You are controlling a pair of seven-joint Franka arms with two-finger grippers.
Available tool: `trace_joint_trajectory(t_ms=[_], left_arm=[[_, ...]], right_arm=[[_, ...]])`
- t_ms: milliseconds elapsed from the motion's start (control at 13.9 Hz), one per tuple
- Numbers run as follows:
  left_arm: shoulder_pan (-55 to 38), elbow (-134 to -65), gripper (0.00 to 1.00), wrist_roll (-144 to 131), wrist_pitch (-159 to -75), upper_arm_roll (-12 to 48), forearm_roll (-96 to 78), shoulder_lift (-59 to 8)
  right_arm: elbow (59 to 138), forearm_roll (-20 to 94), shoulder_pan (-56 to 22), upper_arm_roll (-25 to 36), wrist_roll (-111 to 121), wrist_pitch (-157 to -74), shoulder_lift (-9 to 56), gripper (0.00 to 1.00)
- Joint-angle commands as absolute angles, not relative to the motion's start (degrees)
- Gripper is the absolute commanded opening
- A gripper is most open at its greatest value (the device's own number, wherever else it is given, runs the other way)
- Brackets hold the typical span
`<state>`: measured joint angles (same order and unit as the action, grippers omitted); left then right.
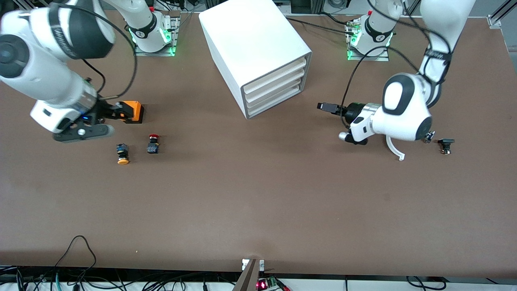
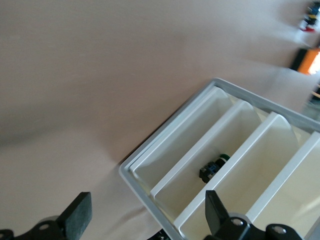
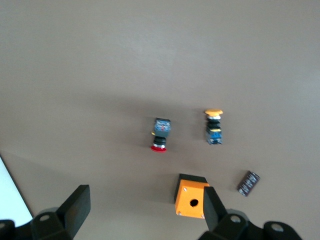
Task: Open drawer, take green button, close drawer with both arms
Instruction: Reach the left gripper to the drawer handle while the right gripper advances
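The white cabinet (image 1: pixel 258 44) stands at the table's middle, near the arms' bases. Its four drawers look shut, and the bottom drawer (image 1: pixel 275 100) lies flush with the three above it. My left gripper (image 1: pixel 331 108) hovers open in front of the drawers, toward the left arm's end, apart from them. In the left wrist view the gripper (image 2: pixel 146 200) faces the cabinet front (image 2: pixel 145 195). The green-capped button (image 2: pixel 212 167) shows inside one drawer; I cannot tell which. My right gripper (image 1: pixel 111 113) is open and empty over the table beside an orange box (image 1: pixel 132 111).
A red-capped button (image 1: pixel 153 143) and an orange-yellow-capped button (image 1: pixel 122 154) lie near the right gripper, nearer the front camera than the orange box. They show in the right wrist view (image 3: pixel 160 135) (image 3: pixel 214 126) with a small black part (image 3: pixel 248 183). A black part (image 1: pixel 445 144) lies by the left arm.
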<state>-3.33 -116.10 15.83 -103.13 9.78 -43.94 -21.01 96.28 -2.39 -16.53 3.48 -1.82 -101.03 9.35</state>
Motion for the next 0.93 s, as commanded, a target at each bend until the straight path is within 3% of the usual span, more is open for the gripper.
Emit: trace_joint_trajectory(t_ms=[0, 502, 861], left_arm=[[-3.51, -118.38, 1.00, 24.93, -103.27, 10.02, -51.91, -24.77], [-9.31, -122.16, 0.95, 39.72, -105.03, 10.81, -63.01, -30.58], [-9.67, -125.50, 0.94, 39.64, -112.21, 17.83, -67.49, -31.55]], right_arm=[[94.39, -1.94, -19.68, 3.96, -0.97, -102.82, 11.69, 1.00], [91.49, 2.81, -23.03, 1.06, 0.79, -106.52, 16.44, 1.00], [91.58, 2.99, -23.64, 1.05, 0.70, -108.37, 17.40, 1.00]])
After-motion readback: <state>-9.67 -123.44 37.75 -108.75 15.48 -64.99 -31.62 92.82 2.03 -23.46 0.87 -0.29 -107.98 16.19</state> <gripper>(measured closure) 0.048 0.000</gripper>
